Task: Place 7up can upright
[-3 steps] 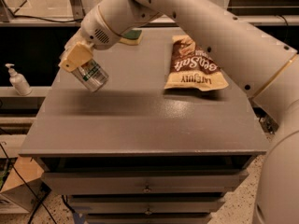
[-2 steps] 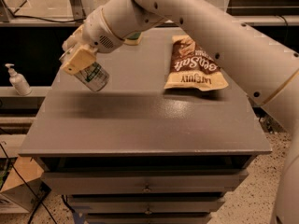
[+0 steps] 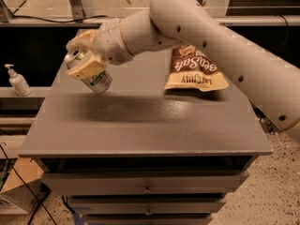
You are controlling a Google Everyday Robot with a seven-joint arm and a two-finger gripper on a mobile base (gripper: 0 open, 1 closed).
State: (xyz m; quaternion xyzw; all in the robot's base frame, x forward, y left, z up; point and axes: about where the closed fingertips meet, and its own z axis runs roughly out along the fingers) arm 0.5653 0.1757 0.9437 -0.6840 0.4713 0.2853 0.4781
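Silver 7up can (image 3: 98,81), tilted, clamped between cream gripper (image 3: 85,65) jaws over grey tabletop's (image 3: 140,123) left side; brown snack bag (image 3: 195,72) well apart.

Grey drawer cabinet top (image 3: 140,125), matte. Brown snack bag (image 3: 196,74) lies flat at far right. Over the left side hangs the gripper (image 3: 86,65), clamped on the tilted 7up can (image 3: 97,82).
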